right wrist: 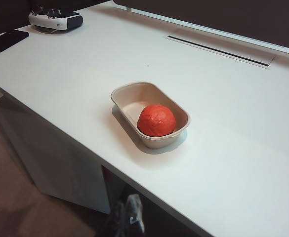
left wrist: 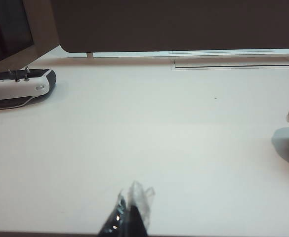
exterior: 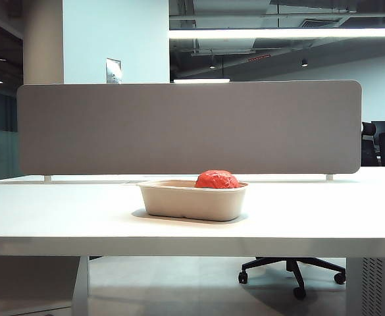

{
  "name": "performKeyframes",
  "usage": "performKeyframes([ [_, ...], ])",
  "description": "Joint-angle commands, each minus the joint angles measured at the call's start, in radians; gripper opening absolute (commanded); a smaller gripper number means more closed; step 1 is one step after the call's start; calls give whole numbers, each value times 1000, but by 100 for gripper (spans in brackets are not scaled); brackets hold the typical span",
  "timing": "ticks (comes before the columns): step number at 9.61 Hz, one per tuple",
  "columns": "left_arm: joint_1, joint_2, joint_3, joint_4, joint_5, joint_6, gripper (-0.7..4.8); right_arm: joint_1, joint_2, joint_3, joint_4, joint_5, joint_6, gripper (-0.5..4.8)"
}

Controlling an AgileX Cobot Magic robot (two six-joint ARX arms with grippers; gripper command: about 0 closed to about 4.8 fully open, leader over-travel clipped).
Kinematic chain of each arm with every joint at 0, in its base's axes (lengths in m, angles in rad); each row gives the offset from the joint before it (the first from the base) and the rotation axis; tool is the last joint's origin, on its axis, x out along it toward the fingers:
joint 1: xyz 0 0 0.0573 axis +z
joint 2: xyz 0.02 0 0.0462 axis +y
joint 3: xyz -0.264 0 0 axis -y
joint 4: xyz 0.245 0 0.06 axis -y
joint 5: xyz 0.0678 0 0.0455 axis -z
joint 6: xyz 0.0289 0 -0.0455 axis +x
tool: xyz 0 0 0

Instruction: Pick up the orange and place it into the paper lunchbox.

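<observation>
Inside the paper lunchbox (right wrist: 126,92) the orange (right wrist: 156,120) lies against one end. Both the left gripper (left wrist: 130,213) and right gripper (right wrist: 130,217) are closed, empty, well away; any careless sweep might knock the light tray.

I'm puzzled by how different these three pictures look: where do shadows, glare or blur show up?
Exterior view: bright ceiling strip, soft shadow under the paper lunchbox. Left wrist view: washed-out table; the left gripper, apparently shut, is blurred at the edge. Right wrist view: the orange is sharp; the shut right gripper is dim below the table edge.
</observation>
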Motion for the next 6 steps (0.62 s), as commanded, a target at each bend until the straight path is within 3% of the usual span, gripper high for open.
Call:
performKeyframes([
  [1,0,-3,-2,7,-2,0,-3,0,0,5,10,2,4,-1],
  [3,0,-3,-2,7,-2,0,-3,-3,0,0,19,22,2,-1],
  [4,0,-3,-2,7,-2,0,-3,-23,-9,-15,19,111,0,-1],
  [5,0,-3,-2,7,-2,0,-3,-276,-150,-296,316,293,4,-1],
  [6,0,-3,-2,7,-2,0,-3,-294,-193,-396,420,298,5,-1],
])
